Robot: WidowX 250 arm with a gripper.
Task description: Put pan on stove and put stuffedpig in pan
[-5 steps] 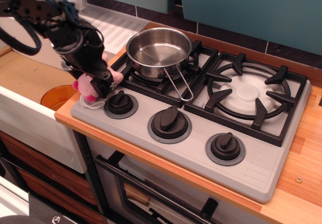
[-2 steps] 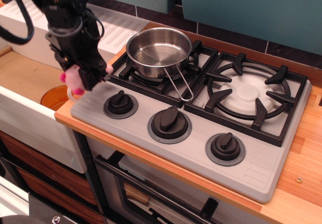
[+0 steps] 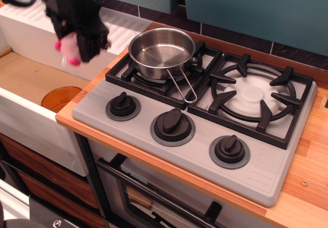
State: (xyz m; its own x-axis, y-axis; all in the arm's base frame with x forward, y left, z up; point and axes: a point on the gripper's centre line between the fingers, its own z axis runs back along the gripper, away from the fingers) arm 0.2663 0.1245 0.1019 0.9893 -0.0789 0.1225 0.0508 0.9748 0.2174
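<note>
Stove point(image 3: 128, 130): light grey cooktop set in the wooden table point(image 3: 302, 156), with two black burner grates and three black knobs along its front edge.
Sink unit point(image 3: 31, 33): white, just left of the stove; an orange round piece point(image 3: 59, 97) shows low in its basin.
Pan point(image 3: 161, 51): shiny steel, upright on the left grate point(image 3: 125, 71), empty inside. Wire loop handle point(image 3: 182, 87) points toward the front, ending over the bar between the two grates.
Right grate point(image 3: 256, 97): bare, nothing on it.
Hand point(image 3: 77, 46): black, raised above the sink's edge, left of the pan and apart from it. Its fingers are closed on the stuffedpig; the finger gap itself is blurred.
Stuffedpig point(image 3: 69, 46): pink plush, held in the hand, clear of every surface. Only its left side shows past the fingers.
Progress, step 1: judged complete, since the pan sits centred on a burner.
Progress, step 2: judged half done; the stuffedpig is lifted but not yet over the pan.
Remaining: carry right until above the pan bowl, lower, release.
Caution: the pan rim is near the approach path; a low pass could knock it.
</note>
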